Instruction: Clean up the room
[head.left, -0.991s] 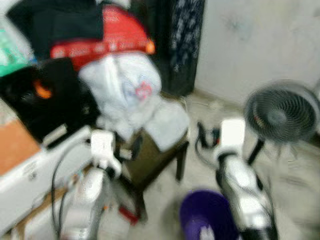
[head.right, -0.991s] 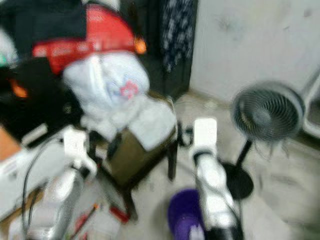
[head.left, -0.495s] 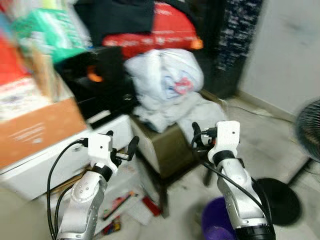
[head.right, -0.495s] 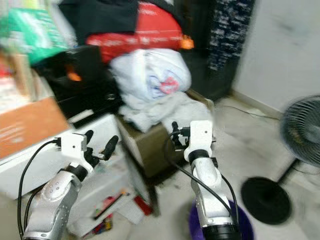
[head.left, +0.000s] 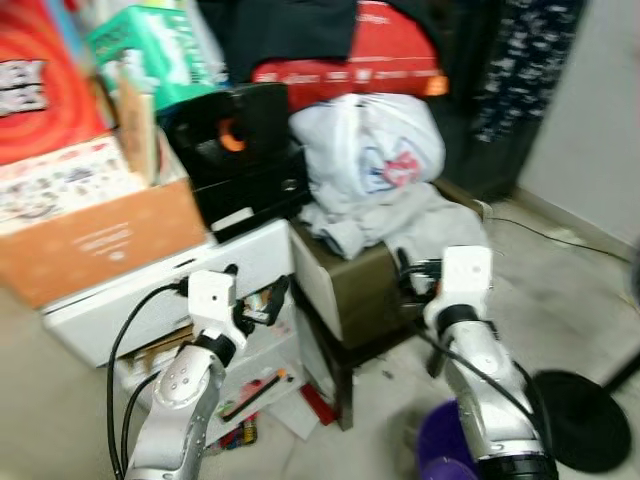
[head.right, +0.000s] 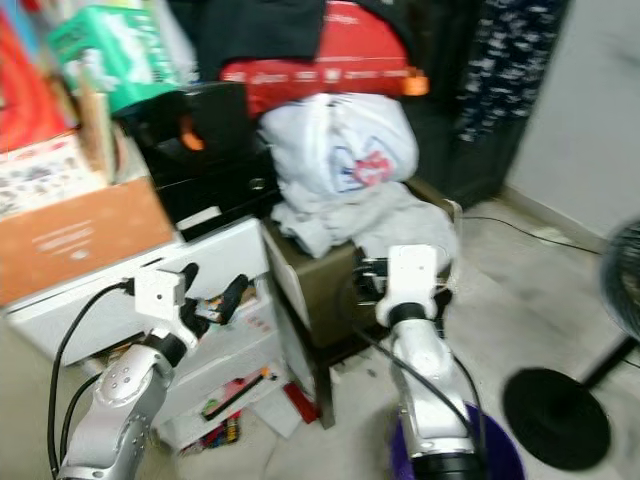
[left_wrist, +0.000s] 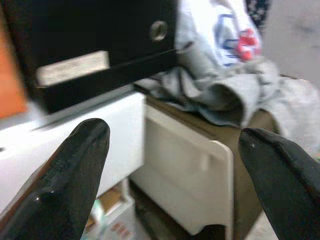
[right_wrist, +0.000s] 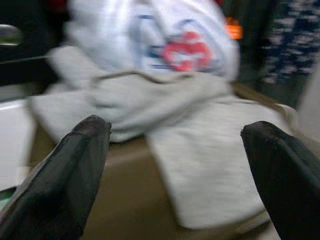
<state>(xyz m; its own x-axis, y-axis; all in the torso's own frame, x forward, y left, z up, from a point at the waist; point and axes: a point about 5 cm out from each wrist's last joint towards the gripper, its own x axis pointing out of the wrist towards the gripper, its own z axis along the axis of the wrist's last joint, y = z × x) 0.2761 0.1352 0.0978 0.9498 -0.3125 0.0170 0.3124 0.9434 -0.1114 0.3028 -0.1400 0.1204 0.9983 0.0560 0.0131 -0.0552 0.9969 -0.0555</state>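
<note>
View swung and closed in over the last second: the fan, at 3 o'clock before, has slid off frame, leaving its base (head.left: 580, 420) at 4 o'clock; the clutter pile now sits dead centre. That's my turn and approach, not the things moving.

Grey garment (head.left: 400, 222) lies draped on the brown stool (head.left: 355, 295) at 12 o'clock from my right gripper (right_wrist: 175, 165), with a white bag (head.left: 368, 150) on top of it. Right gripper is just short of the garment, fingers spread wide, nothing between them. Left gripper (head.left: 255, 300) is raised at 9 o'clock of the stool, near the white drawer unit (head.left: 150, 300), also spread and empty.

Purple bin (head.right: 500, 455) is at 6 o'clock by my right arm.

Judgement: I'm now lined up on the garment, grab not yet made. Frames are blurred, so the exact gap is unclear.
</note>
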